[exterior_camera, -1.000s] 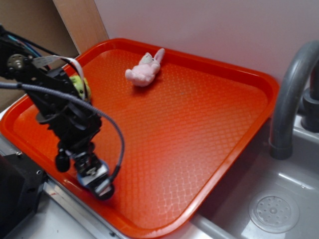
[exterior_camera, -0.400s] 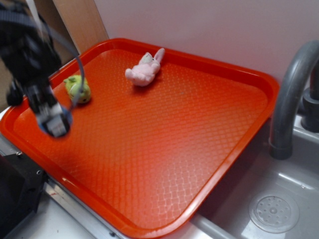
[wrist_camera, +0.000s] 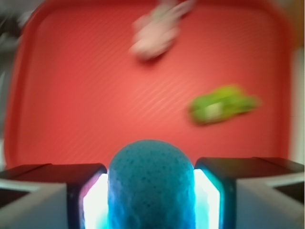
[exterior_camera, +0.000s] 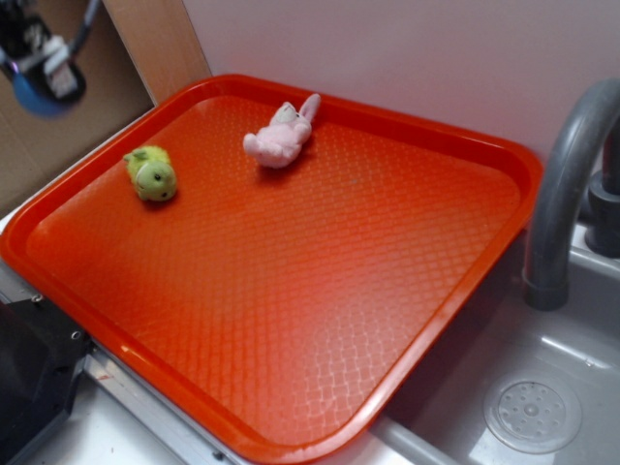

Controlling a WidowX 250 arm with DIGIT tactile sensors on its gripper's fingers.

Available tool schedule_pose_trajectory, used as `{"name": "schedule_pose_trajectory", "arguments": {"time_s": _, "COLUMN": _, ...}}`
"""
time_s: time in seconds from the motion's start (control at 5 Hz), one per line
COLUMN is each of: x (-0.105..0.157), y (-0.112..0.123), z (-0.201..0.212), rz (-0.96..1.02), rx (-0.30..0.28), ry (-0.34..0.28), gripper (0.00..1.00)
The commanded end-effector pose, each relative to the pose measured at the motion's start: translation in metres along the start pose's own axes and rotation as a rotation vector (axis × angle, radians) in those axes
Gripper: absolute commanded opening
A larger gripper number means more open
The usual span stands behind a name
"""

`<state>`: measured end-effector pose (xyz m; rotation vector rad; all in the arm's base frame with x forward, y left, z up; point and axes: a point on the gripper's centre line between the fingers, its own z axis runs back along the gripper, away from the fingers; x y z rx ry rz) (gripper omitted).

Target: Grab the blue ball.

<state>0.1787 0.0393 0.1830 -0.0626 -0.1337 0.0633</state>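
My gripper, clamped on the blue ball, has risen off the tray's left edge, uncovering the green plush toy there.

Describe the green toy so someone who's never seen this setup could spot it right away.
Find the big orange tray beside the sink. Near its far left rim lies the green plush toy, a small rounded lump. The only other thing on the tray is a pink plush toy further back; this one is lime green.

The blue ball sits clamped between the jaws above the blurred red tray.
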Motion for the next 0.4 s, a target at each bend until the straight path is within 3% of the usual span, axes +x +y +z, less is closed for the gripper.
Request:
{"name": "schedule_pose_trajectory", "arguments": {"time_s": 0.0, "x": 0.014, "y": -0.024, "z": 0.030, "rz": -0.028, "rx": 0.065, "ry": -0.118, "gripper": 0.00}}
{"name": "schedule_pose_trajectory", "arguments": {"time_s": 0.2, "x": 0.014, "y": -0.026, "z": 0.020, "rz": -0.018, "rx": 0.113, "ry": -0.097, "gripper": 0.00}}
